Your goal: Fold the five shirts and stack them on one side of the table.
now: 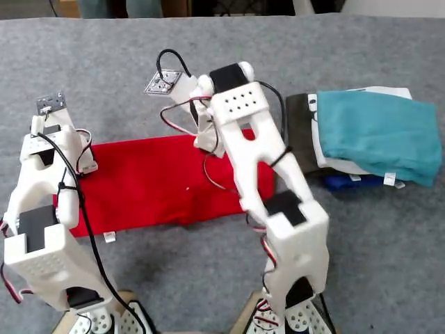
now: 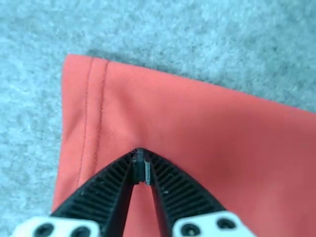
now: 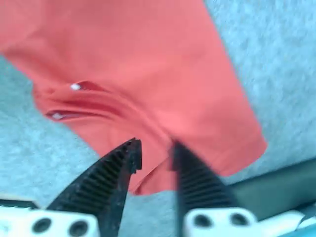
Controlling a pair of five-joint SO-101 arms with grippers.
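Note that the red shirt (image 1: 160,181) is a smooth, matt cloth with a double row of stitching along its hem. The teal shirt (image 1: 379,132) shows a similarly soft, dull cloth, and the table cover (image 1: 104,49) is a grey, fuzzy, felt-like fabric. You see the arm shells (image 1: 306,229) in white plastic with a faint sheen, while the fingers (image 2: 108,192) of the left gripper (image 2: 140,165) and of the right gripper (image 3: 155,145) are black plastic, matt and finely ribbed on their inner faces.
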